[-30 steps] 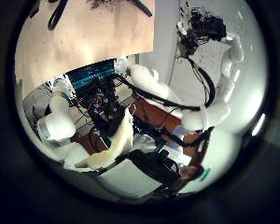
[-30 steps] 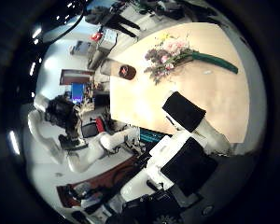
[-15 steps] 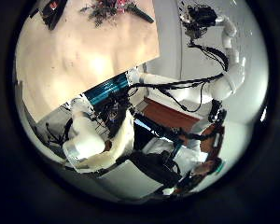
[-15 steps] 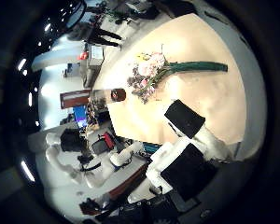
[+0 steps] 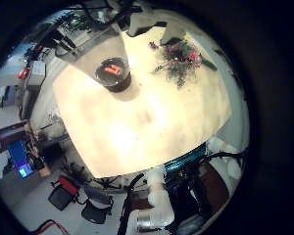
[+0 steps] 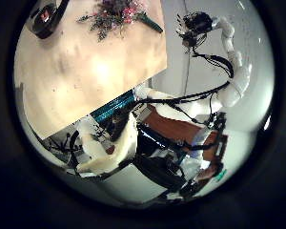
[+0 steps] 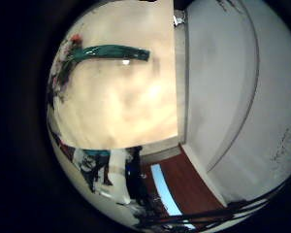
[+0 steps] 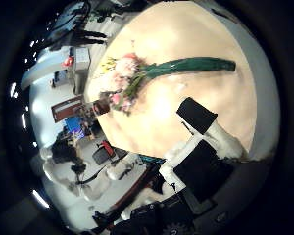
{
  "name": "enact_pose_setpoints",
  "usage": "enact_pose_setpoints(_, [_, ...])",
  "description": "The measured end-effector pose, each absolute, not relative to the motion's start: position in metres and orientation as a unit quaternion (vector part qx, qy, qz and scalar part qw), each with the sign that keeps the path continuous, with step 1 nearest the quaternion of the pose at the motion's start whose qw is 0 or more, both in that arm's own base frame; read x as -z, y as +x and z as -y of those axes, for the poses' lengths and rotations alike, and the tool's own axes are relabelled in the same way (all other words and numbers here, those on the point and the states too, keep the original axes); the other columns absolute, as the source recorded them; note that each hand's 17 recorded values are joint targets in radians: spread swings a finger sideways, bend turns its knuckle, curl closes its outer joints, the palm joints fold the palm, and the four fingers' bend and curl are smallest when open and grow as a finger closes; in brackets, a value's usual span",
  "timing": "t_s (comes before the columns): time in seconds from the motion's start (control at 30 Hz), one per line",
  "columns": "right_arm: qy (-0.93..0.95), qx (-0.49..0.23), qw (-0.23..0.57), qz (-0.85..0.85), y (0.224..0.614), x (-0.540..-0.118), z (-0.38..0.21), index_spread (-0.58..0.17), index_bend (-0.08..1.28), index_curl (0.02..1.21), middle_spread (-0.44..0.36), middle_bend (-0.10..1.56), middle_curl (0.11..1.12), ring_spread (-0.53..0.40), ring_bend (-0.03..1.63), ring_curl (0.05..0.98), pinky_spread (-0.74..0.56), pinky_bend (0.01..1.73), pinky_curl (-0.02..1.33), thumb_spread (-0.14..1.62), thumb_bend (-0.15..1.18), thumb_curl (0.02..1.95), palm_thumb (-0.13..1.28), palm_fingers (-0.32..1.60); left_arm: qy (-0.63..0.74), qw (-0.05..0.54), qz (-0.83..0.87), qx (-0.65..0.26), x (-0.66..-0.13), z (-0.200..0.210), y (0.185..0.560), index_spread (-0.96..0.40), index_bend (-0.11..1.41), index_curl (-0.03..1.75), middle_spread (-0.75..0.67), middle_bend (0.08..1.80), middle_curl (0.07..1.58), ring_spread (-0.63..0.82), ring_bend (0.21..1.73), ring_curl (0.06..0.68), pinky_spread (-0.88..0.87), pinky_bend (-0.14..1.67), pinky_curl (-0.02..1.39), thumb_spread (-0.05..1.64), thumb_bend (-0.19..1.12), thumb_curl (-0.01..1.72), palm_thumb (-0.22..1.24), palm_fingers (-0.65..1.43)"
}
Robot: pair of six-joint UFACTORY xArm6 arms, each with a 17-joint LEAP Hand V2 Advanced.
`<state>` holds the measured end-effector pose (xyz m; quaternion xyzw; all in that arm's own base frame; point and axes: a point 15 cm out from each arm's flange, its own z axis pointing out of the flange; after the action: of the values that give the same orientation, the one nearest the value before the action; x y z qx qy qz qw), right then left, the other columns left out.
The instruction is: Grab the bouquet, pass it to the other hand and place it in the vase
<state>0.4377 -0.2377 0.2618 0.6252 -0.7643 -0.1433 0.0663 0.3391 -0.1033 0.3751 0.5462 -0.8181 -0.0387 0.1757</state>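
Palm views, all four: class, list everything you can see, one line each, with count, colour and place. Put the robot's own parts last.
Table: one, light wooden top, carrying the other things.
Bouquet: one, pink and pale flowers with long green stems, lying flat on the table.
Vase: one, dark and round with something red inside, standing on the table beside the bouquet's flower end, apart from it.
Right hand: one, black and white, above the table near the bouquet, which is not in it.
Left hand: one, a pale part of it showing at its own palm view's edge, above the table.
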Motion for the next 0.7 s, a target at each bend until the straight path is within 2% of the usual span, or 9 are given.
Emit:
enact_pose_setpoints(0.37, [0.613,0.180,0.089,0.764,0.437,-0.185,0.260,-0.322,0.17,0.35,-0.042,0.22,0.36,-0.080,0.59,0.190,0.24,0.35,0.19,1.02,-0.02,0.45,0.78,0.36,0.545,0.178,0.818,0.047,-0.374,0.124,0.334,0.03,0.18,0.38,0.43,0.18,0.29,0.60,0.45,0.205,0.57,0.19,0.28,1.12,-0.02,0.30,0.35,0.08])
enact_pose_setpoints(0.7, [0.613,0.178,0.088,0.765,0.444,-0.161,0.263,-0.322,0.16,0.33,-0.060,0.22,0.37,-0.125,0.63,0.211,0.16,0.38,0.20,1.02,-0.02,0.45,0.80,0.38,0.546,0.173,0.819,0.044,-0.382,0.133,0.331,0.03,0.17,0.36,0.44,0.19,0.30,0.60,0.46,0.212,0.57,0.20,0.29,1.12,-0.02,0.31,0.36,0.07])
